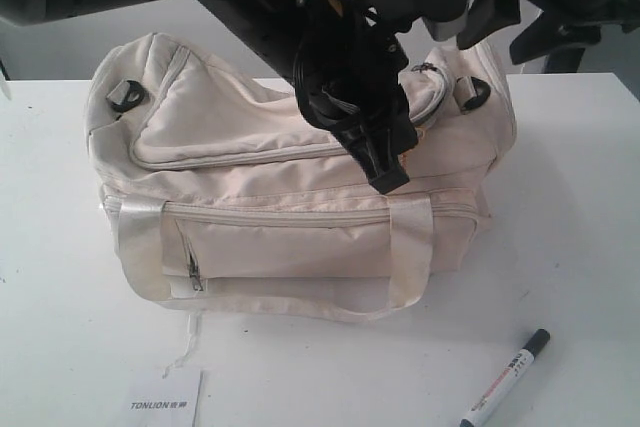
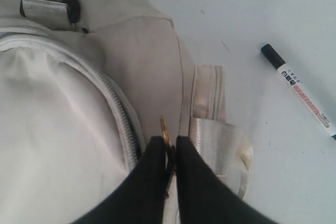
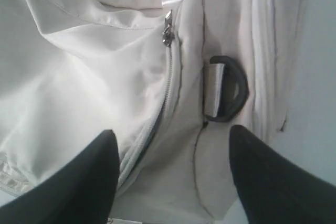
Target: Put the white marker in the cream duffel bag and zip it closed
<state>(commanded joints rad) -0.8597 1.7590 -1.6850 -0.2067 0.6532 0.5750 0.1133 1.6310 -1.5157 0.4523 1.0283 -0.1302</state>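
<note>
One white worktop [image 1: 580, 247] carries the cream duffel bag [image 1: 250, 137]. Over the bag's right end we see the right fingers [image 3: 89, 182] spread wide above its dark ring [image 3: 231, 95]. The left fingers [image 2: 152, 182] pinch a brass zip pull [image 2: 164, 131] on the bag's top. In front of the bag lie a card [image 1: 165, 402] and the white marker [image 1: 505, 379], outside it.

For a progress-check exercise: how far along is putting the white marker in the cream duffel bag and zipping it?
Done: nothing visible; the slim white marker pen with black cap lies on the white table, outside the cream fabric duffel bag. In hand: the left gripper pinches a brass-coloured zip pull at the top flap; the right gripper hangs open over the bag's end. Left: open, load, zip shut.
</note>
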